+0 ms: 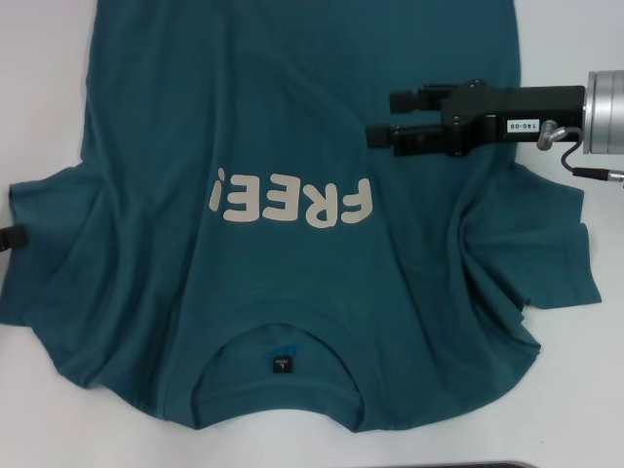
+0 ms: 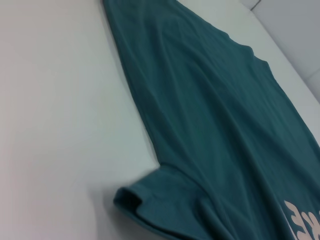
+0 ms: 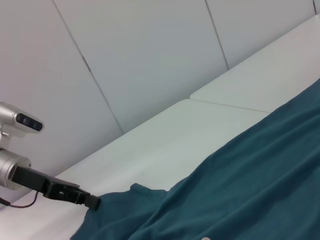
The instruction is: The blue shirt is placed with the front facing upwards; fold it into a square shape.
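Because the blue shirt (image 1: pixel 292 136) lies flat, front up, on the white table (image 1: pixel 585 409), the right gripper (image 1: pixel 380 117), fingers apart above its right side, may pinch crooked. The left gripper (image 1: pixel 12 238) touches the left sleeve; whether its fingers are apart I cannot tell.

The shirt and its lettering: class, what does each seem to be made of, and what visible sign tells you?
Shirt: soft, matte knit fabric, probably cotton; it creases and bunches at the sleeves. Lettering: a flat off-white print, perhaps ink or vinyl; smooth, solid edges lying flush on the cloth.
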Robot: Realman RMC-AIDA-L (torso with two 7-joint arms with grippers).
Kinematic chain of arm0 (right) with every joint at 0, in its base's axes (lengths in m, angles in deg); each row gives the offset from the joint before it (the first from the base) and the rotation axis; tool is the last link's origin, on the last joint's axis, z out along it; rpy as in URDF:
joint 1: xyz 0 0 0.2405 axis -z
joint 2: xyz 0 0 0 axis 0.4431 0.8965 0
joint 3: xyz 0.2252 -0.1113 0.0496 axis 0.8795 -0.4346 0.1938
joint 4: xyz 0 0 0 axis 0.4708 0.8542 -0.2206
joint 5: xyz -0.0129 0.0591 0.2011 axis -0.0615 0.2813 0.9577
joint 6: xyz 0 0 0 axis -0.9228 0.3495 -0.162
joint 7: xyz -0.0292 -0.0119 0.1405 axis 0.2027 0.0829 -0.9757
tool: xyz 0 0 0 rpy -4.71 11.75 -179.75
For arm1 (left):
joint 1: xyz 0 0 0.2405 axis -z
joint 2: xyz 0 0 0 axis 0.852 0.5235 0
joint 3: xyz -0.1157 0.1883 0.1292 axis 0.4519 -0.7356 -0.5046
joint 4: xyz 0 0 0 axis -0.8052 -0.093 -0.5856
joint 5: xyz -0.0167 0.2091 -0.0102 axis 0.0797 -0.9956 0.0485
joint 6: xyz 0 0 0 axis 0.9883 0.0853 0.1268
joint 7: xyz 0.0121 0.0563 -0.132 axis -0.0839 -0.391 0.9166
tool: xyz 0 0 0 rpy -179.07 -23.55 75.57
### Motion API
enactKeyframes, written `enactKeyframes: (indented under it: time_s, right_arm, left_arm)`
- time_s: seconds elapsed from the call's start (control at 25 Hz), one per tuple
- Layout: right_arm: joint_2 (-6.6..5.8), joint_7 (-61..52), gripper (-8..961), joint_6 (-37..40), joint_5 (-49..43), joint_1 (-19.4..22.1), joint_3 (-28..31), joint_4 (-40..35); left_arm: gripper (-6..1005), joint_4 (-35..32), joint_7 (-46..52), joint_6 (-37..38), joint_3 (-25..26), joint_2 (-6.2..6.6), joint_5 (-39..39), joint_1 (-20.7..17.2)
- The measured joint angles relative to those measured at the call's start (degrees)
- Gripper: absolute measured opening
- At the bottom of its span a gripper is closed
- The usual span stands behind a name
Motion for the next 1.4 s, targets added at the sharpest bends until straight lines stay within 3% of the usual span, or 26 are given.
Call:
enactKeyframes:
  time_s: [0.32,0.88,1.2,1.4]
  right_arm:
    - [0.32,0.18,852,0.08,0.03,0.09,0.84,0.00]
    - [0.52,-0.03,851,0.14,0.02,-0.08,1.05,0.00]
    - [0.53,-0.14,851,0.18,0.02,-0.24,1.04,0.00]
    - [0.53,-0.10,851,0.18,0.02,-0.26,1.04,0.00]
  left_arm:
    - [6,4.05,2.80,-0.10,0.33,0.72,0.04,-0.79]
    - [15,4.85,3.39,-1.57,0.29,2.05,-1.21,-0.19]
    - [20,5.03,3.61,0.26,0.39,2.06,-0.84,0.37]
    - [24,5.14,5.28,3.50,0.46,1.16,-0.83,1.60]
